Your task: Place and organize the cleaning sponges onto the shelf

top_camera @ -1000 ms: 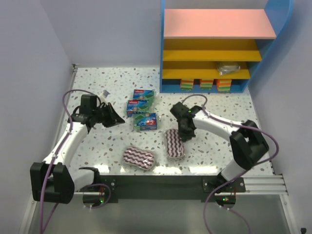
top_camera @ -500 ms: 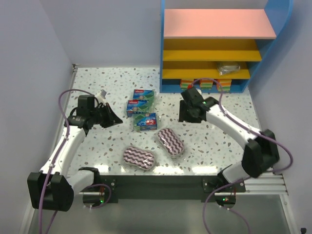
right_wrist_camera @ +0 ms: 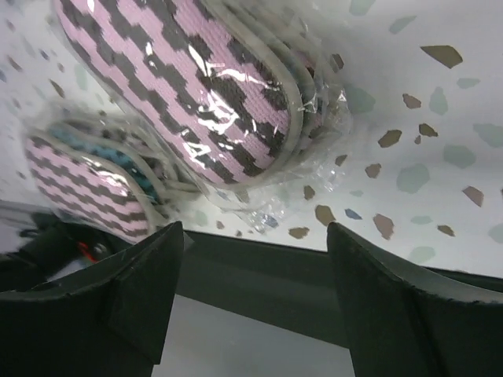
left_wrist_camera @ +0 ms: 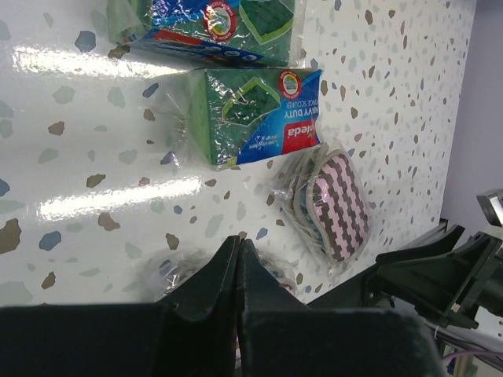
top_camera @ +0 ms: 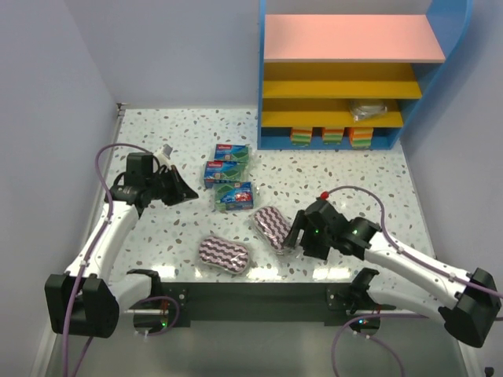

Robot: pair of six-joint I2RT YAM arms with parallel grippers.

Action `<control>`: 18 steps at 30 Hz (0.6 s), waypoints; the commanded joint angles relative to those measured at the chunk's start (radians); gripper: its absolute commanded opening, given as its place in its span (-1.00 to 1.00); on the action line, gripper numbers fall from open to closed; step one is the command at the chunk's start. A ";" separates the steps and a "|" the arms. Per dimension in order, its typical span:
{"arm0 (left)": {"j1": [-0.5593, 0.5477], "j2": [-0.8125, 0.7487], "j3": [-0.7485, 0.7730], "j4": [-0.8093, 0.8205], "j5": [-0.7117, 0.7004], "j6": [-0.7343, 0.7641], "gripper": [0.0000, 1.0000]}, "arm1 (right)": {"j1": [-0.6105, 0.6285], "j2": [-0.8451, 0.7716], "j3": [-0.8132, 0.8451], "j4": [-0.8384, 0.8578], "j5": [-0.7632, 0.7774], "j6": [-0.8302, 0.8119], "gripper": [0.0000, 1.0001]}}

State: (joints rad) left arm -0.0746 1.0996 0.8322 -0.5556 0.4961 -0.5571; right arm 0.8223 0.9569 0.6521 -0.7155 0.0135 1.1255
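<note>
**Now: four packs in the shelf, five on the table**

Up in the far right corner of the table [top_camera: 157, 133] stands the shelf [top_camera: 354, 38], with blue sides, a pink top board and yellow boards below. A silvery scourer pack [top_camera: 368, 110] lies on the lowest yellow board, toward its right end. Beneath that board, a row of sponge blocks [top_camera: 332, 135] sits three abreast at the shelf's foot.

Five wrapped packs lie out on the table. Three green-and-blue flat packs form a short line running from far to near around the table's middle: the far flat pack [top_camera: 232, 154], the middle flat pack [top_camera: 223, 172] and the near flat pack [top_camera: 235, 195], each close against the next. Closer to the near edge are two purple-and-white wavy pads: the left striped pad [top_camera: 224, 254] and the right striped pad [top_camera: 274, 228], near each other but apart.

The right gripper [top_camera: 295, 234] is low over the table, just beside the right striped pad's right-hand end. Its jaws stand wide apart with nothing between them; in the right wrist view the pad [right_wrist_camera: 181, 86] lies beyond the fingertips [right_wrist_camera: 169, 239], not inside them.

The left gripper [top_camera: 190, 193] is to the left of the flat packs, well apart from the shelf. Its fingers [left_wrist_camera: 228, 271] are pressed together and hold nothing.
</note>
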 commanded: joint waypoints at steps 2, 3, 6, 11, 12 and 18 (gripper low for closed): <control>-0.002 -0.001 0.004 0.033 0.025 0.003 -0.94 | 0.008 -0.111 -0.103 0.168 0.135 0.336 0.48; -0.002 -0.003 0.004 0.026 0.019 0.005 -0.94 | 0.008 -0.122 -0.142 0.216 0.167 0.385 0.47; -0.002 -0.006 0.004 0.017 0.013 0.011 -0.94 | 0.008 -0.118 -0.186 0.254 0.186 0.474 0.37; -0.002 -0.006 0.008 0.008 0.001 0.017 -0.95 | 0.011 -0.052 -0.189 0.270 0.161 0.487 0.36; -0.002 -0.003 0.008 0.008 0.001 0.019 -0.95 | 0.009 -0.052 -0.204 0.302 0.166 0.499 0.35; -0.002 0.011 0.016 0.006 -0.005 0.019 -0.96 | 0.009 0.015 -0.269 0.425 0.151 0.565 0.04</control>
State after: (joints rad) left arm -0.0746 1.1015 0.8322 -0.5575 0.4919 -0.5560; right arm 0.8265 0.9287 0.4145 -0.3958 0.1452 1.6165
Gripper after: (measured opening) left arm 0.036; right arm 0.543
